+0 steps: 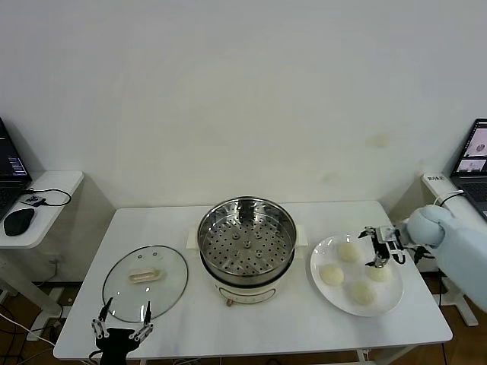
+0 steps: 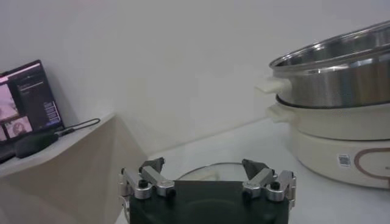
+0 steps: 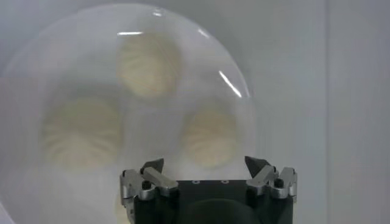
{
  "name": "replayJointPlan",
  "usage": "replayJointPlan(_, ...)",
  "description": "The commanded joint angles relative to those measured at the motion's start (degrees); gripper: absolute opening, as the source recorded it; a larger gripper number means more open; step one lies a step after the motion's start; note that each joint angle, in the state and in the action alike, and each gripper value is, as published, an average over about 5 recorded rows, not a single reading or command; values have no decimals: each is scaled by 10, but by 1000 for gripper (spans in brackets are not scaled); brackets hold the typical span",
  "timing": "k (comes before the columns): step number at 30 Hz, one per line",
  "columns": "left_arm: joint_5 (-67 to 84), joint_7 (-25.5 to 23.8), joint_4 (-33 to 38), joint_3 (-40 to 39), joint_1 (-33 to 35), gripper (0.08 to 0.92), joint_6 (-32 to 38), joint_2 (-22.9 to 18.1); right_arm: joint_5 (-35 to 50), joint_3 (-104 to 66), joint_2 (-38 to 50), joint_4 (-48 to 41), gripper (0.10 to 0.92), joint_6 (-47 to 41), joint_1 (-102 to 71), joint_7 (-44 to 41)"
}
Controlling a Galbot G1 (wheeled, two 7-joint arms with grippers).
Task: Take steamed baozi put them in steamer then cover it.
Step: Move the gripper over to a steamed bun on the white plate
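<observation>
A: The right gripper has its jaws spread apart, holding nothing. It hangs over the plate, above the bun on the right side. The right wrist view shows the same spread jaws, with three buns below: one far, one to one side, one nearest the gripper.

B: And the left one?

A: The left gripper is held well up over the near edge of the worktop, just beside the near rim of the lid. Its jaws stand apart too and grip nothing. In the left wrist view the lid's rim shows just beyond the fingertips.

B: Where are the buns?

A: All four lie on the plate, to the right of the steamer: one at the back, one on the left, one in front, and the right one under the gripper.

B: The steamer?

A: The steamer stands at the middle of the worktop, uncovered, its perforated floor bare. The lid lies flat on the worktop to its left, handle up. From the left wrist view the steamer rests on its white base.

B: Anything else?

A: A laptop at the far right, and a mouse on a side shelf at the left.
</observation>
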State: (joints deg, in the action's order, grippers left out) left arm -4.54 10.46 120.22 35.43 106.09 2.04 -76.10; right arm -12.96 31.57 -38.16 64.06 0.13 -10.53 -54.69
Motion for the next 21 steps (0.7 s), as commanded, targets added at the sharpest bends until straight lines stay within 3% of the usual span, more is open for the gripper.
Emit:
replayJointPlan(1,-3,-1,-3,5,-2,823,-2,1,-2,55,-65,-82,823,2,51,-8)
replayJointPlan(16,-5,2,-9,11,-8,823,-1,1,-16,49,-101,-113,821,-15,42,3)
replayJointPlan(21,-5,3,-9,11,-9,823,-1,1,-18,49,-100,-112,765,-19,41,3)
